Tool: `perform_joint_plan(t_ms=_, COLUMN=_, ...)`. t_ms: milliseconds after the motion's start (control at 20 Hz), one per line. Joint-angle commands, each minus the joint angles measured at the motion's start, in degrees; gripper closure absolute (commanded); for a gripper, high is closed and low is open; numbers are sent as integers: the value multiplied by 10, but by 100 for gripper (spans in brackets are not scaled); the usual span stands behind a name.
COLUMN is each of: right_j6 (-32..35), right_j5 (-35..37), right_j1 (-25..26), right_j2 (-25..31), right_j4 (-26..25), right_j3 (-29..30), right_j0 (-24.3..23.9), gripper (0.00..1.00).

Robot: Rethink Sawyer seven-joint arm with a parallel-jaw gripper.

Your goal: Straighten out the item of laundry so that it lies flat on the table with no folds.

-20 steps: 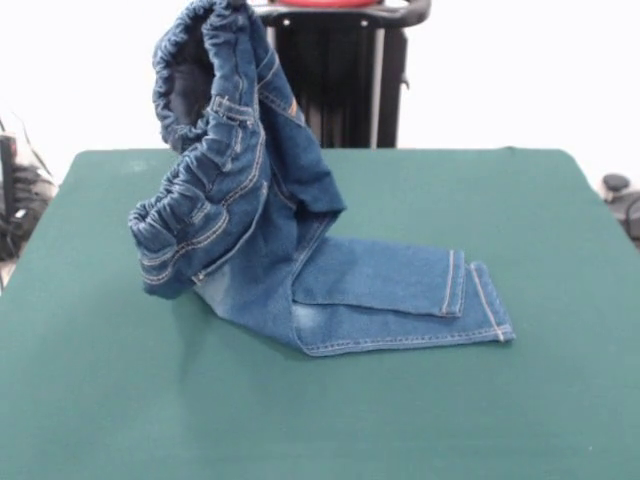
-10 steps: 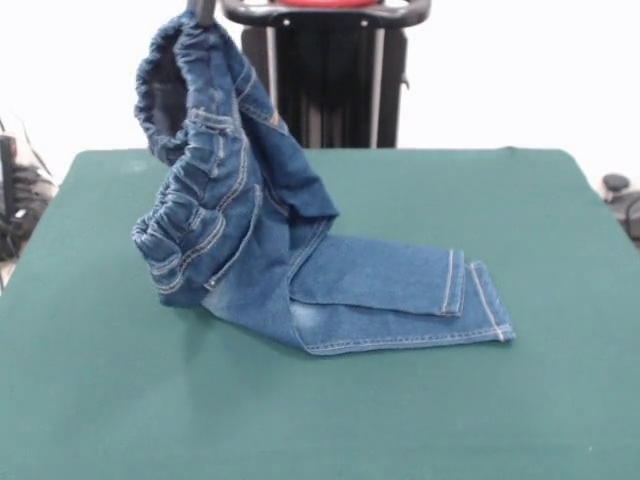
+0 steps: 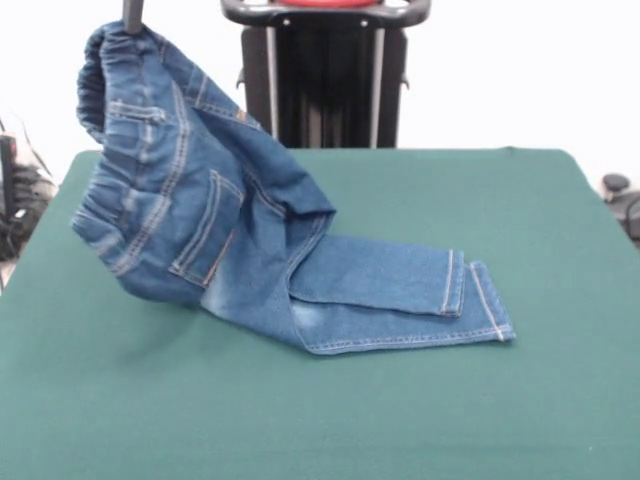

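The item of laundry, a small pair of blue denim jeans (image 3: pixel 230 230), is partly lifted off the dark green table (image 3: pixel 500 420). Its elastic waistband (image 3: pixel 110 60) hangs in the air at the upper left, held up by my gripper (image 3: pixel 132 18), of which only a dark tip shows at the top edge. The seat with an orange-stitched back pocket (image 3: pixel 205 235) faces the camera and slopes down. The two legs lie on the table, one overlapping the other, with the hems (image 3: pixel 480 300) pointing to the picture's right.
The robot's black pedestal (image 3: pixel 325 80) stands behind the table's far edge. Dark equipment shows beyond the left edge (image 3: pixel 12 200) and the right edge (image 3: pixel 620 195) of the table.
My gripper has carried the waistband to the picture's left. The bunched upper part has spread out, and the back pocket now shows. The legs have stayed in place.
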Motion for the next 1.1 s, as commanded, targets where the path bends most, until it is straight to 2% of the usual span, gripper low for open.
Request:
perform_joint_plan(t_ms=50, right_j6=-145, right_j5=-2, right_j1=-78, right_j2=131, right_j4=-53, right_j3=147, right_j0=-65, gripper=100)
perform_joint_plan(t_ms=550, right_j6=-148, right_j5=12, right_j1=-132, right_j2=212, right_j4=-76, right_j3=195, right_j0=-166, gripper=100)
perform_joint_plan(t_ms=700, right_j6=-169, right_j5=11, right_j1=-142, right_j2=249, right_j4=-72, right_j3=214, right_j0=-217, gripper=100)
perform_joint_plan(t_ms=900, right_j6=-162, right_j5=-23, right_j1=-106, right_j2=317, right_j4=-102, right_j3=219, right_j0=-287, gripper=100)
perform_joint_plan(t_ms=1100, right_j6=-140, right_j5=-52, right_j1=-50, right_j2=358, right_j4=-154, right_j3=203, right_j0=-331, gripper=100)
